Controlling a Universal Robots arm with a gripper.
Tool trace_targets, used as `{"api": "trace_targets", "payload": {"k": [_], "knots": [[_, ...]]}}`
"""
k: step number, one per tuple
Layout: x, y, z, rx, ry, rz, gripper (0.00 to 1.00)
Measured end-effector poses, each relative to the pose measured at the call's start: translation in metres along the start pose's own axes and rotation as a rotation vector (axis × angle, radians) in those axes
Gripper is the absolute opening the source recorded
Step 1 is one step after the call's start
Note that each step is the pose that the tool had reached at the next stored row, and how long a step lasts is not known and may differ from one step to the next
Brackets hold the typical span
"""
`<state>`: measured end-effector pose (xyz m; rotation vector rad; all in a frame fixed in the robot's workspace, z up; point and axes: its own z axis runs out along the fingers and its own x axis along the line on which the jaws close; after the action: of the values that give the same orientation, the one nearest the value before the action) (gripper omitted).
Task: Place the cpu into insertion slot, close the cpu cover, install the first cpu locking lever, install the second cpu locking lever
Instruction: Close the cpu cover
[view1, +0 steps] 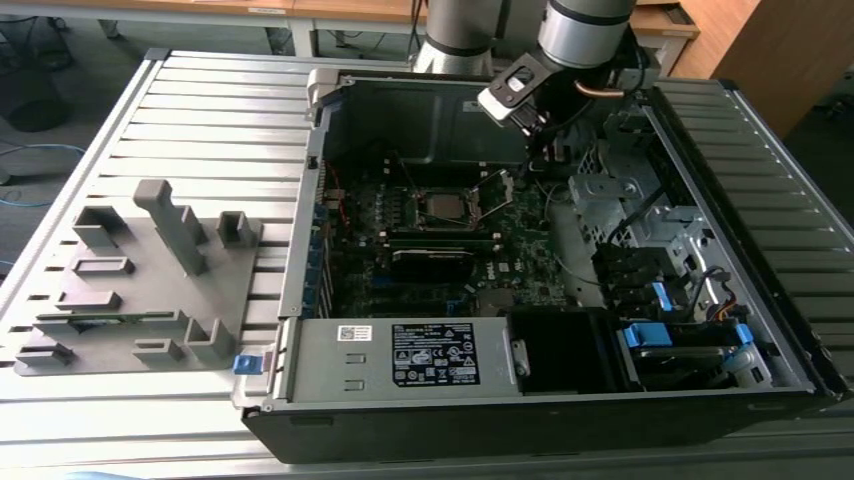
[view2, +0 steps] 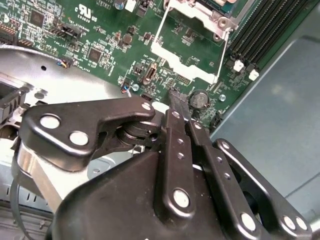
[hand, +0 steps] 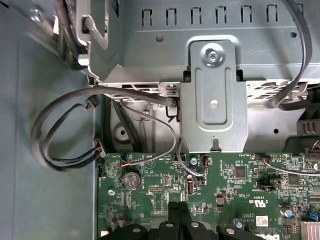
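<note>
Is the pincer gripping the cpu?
No: in the exterior view the cpu lies in the insertion slot, while the pincer hangs apart toward the exterior view's right.

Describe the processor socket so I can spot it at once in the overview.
Start at the open computer case on the slatted table and find the green board on its floor. Near the board's middle sits the socket, toward the exterior view's left of the gripper. It is the one square, metal-rimmed part; the slots beside it are long and narrow.
</note>
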<state>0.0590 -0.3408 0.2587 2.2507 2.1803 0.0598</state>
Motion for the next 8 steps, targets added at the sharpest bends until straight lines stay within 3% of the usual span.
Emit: {"api": "trace_targets", "payload": {"k": [8], "knots": [[-0.0002, -0.0002, 0.0103, -0.0001, -0.0002, 0.003, 0.11]]}}
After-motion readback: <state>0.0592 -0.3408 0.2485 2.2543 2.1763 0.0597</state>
